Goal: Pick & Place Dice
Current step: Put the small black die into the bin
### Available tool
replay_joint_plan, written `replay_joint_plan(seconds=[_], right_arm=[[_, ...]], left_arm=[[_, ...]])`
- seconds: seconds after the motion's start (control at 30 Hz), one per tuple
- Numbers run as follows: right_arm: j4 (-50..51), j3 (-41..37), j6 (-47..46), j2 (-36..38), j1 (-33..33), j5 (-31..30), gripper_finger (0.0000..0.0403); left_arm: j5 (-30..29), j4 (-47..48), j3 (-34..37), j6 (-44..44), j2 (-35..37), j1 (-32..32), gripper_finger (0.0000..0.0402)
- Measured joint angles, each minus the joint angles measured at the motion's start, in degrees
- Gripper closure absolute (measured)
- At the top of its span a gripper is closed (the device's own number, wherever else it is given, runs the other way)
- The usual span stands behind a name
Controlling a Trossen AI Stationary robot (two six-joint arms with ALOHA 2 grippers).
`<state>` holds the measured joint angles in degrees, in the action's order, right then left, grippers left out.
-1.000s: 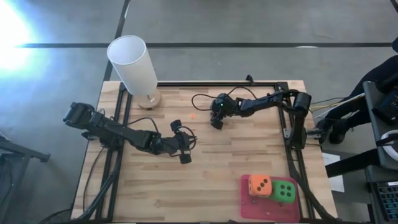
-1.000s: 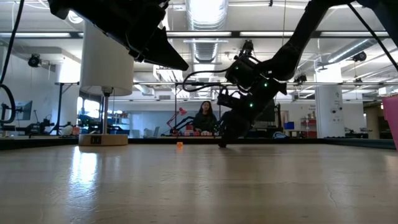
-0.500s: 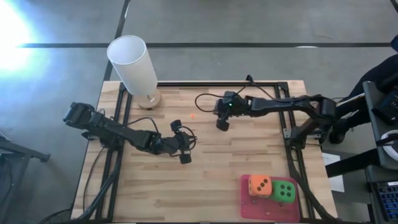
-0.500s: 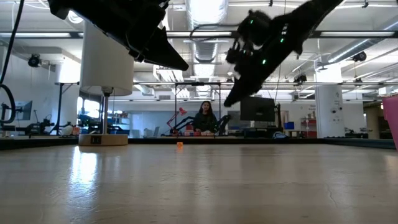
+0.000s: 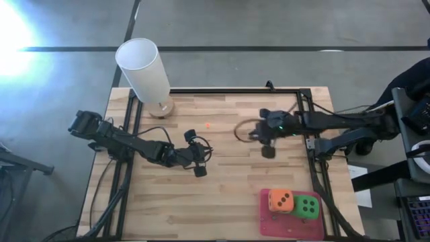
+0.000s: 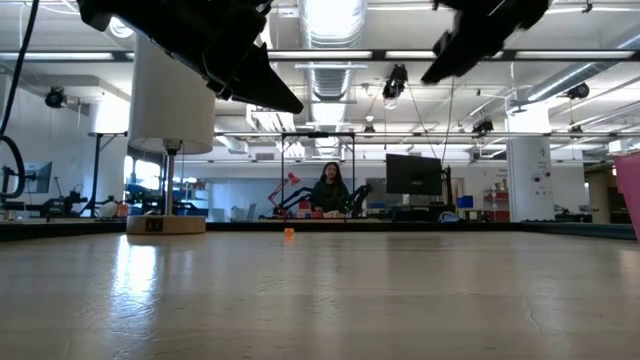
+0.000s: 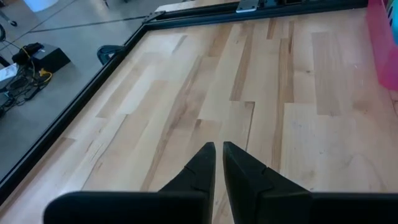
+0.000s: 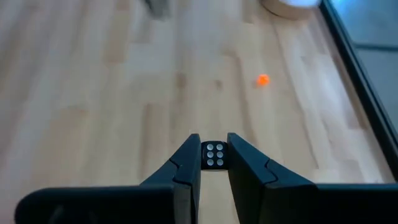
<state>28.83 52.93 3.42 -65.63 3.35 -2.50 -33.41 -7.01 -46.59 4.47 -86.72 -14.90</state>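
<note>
My right gripper (image 5: 268, 152) hangs high above the table's right middle, shut on a tiny dark die with pale pips (image 8: 214, 155). On the pink mat (image 5: 269, 220) at the near right corner sit an orange die (image 5: 280, 200) and a green die (image 5: 308, 206), side by side. My left gripper (image 5: 200, 172) waits above the table's middle with its fingers shut (image 7: 219, 148) and nothing between them. A tiny orange thing (image 5: 208, 125) lies on the wood toward the far side; it also shows in the right wrist view (image 8: 263, 79). My right gripper pinches the tiny dark die by two opposite sides (image 8: 205, 157) between its two fingers, close to their free ends. The fingers slant down from the table's right side. The die is lifted clear of the table, its face with several pips turned toward the wrist camera.
A tall white cylinder (image 5: 144, 67) stands on a round wooden base at the far left corner. A black frame (image 5: 235, 91) runs along the table's edges. Bare wood lies between the arms and the mat. A person (image 6: 328, 188) sits in the room beyond the far edge.
My right gripper has risen well above the table and swung from the far middle toward the right edge and slightly nearer, staying shut on the tiny dark die. The die has been carried up clear of the wood.
</note>
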Motion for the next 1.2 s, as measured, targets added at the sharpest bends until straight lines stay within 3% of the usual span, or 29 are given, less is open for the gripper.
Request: replay_joint_plan(seconds=[0.27,0.43,0.63,0.83,1.2], right_arm=[[1.9,0.2,0.0,8.3,-12.9,2.4,0.0351],[1.8,0.2,-0.3,9.9,-20.2,2.5,0.0351],[1.8,0.2,-0.4,7.7,-27.4,3.5,0.0351],[-1.1,0.2,-0.4,4.1,-33.0,9.6,0.0351],[-4.4,0.2,-0.2,-1.8,-37.0,14.2,0.0351]], left_arm=[[0.0,-0.4,0.0,0.0,0.0,0.0,0.0366],[0.0,-0.4,0.0,-0.1,0.0,0.0,0.0366],[0.0,-0.4,0.0,0.0,0.0,0.0,0.0366],[0.0,-0.4,0.0,0.0,0.0,0.0,0.0366],[0.0,-0.4,0.0,0.0,0.0,0.0,0.0366]])
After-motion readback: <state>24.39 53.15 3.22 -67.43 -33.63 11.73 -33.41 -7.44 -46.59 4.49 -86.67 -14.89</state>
